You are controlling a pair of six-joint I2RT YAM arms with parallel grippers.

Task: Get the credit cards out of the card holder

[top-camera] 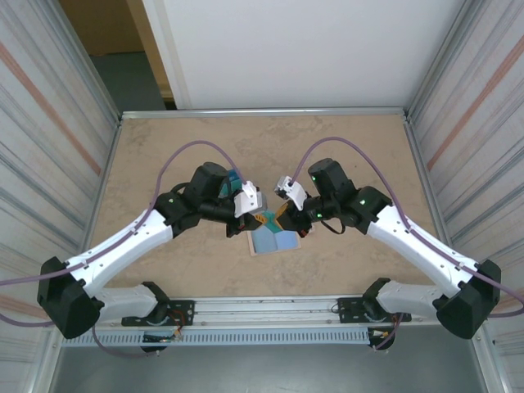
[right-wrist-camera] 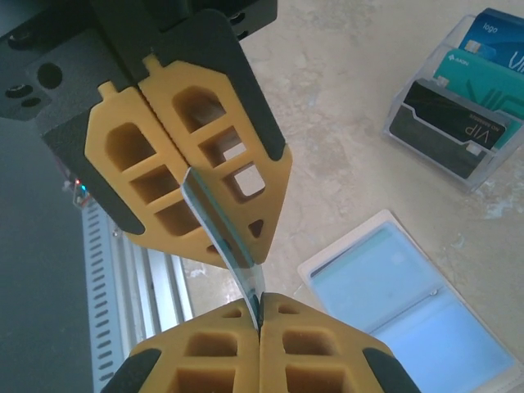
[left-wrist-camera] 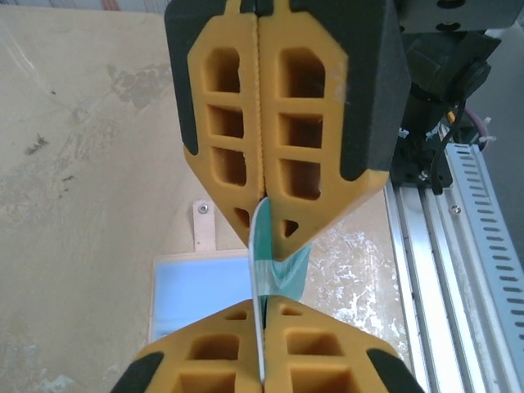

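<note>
**Mia:** What is the left gripper [left-wrist-camera: 264, 309] doing?

**Sam:** Its two fingers are pressed together on the edge of a green card [left-wrist-camera: 278, 270]. The right gripper [right-wrist-camera: 259, 309] comes from the other side. Its fingers are pressed together on the same card. The two grippers are tip to tip, and the card bends a bit between them.

**Mia:** Where is the card holder [right-wrist-camera: 393, 286]?

**Sam:** It lies open and flat on the table [top-camera: 188, 147], just under the spot where the grippers meet. The pale blue inside faces up. The card is up in the air above it, not touching it. From the left gripper, the holder's little snap tab [left-wrist-camera: 203, 223] sticks out on the far edge.

**Mia:** What else is around?

**Sam:** A metal rail [left-wrist-camera: 458, 270] runs along the table edge beside the grippers. From the right gripper, a clear box [right-wrist-camera: 430, 70] stands past the holder, well apart from the fingers. It has cards standing in it: a black card [right-wrist-camera: 442, 127] in front, a teal card [right-wrist-camera: 483, 78] behind it, and a blue card [right-wrist-camera: 495, 37] at the back.

**Mia:** How many of each?

**Sam:** Two grippers, one card held up, one card holder, one clear box, and three cards in the box.
</note>
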